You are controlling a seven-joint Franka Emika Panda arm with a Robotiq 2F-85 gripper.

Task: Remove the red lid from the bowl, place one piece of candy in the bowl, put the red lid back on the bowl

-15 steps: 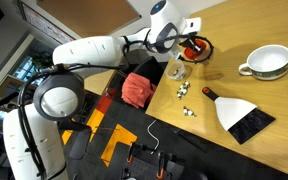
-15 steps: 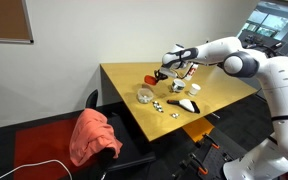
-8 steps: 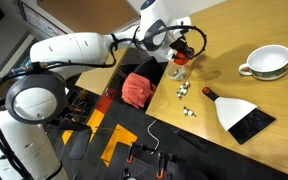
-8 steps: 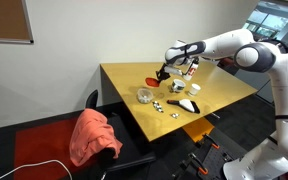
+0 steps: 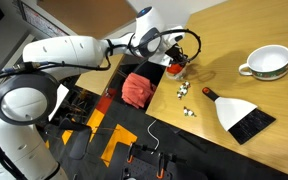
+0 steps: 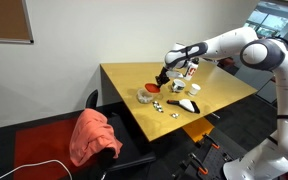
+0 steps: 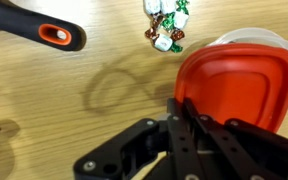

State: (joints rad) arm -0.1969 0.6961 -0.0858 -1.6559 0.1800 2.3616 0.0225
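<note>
My gripper [image 7: 187, 112] is shut on the edge of the red lid [image 7: 239, 85]. It holds the lid low, partly over the clear bowl, whose pale rim [image 7: 249, 40] shows past the lid's far edge. The inside of the bowl is partly hidden. A cluster of wrapped candies [image 7: 167, 25] lies on the table beyond the lid. In both exterior views the gripper [image 5: 174, 58] [image 6: 165, 78] is at the table's edge with the lid [image 5: 174, 64] [image 6: 155, 87] right by the bowl [image 6: 144, 96]. Loose candies [image 5: 184, 92] [image 6: 160, 104] lie nearby.
A black handle with an orange hole [image 7: 44, 30] lies to the left of the candies. A white cup-like bowl [image 5: 266, 63] and a dustpan [image 5: 242, 112] are on the wooden table [image 5: 234, 30]. A red cloth [image 6: 94, 135] lies on a chair beside the table edge.
The gripper has carried the red lid across toward the bowl at the table edge. The candies have not moved.
</note>
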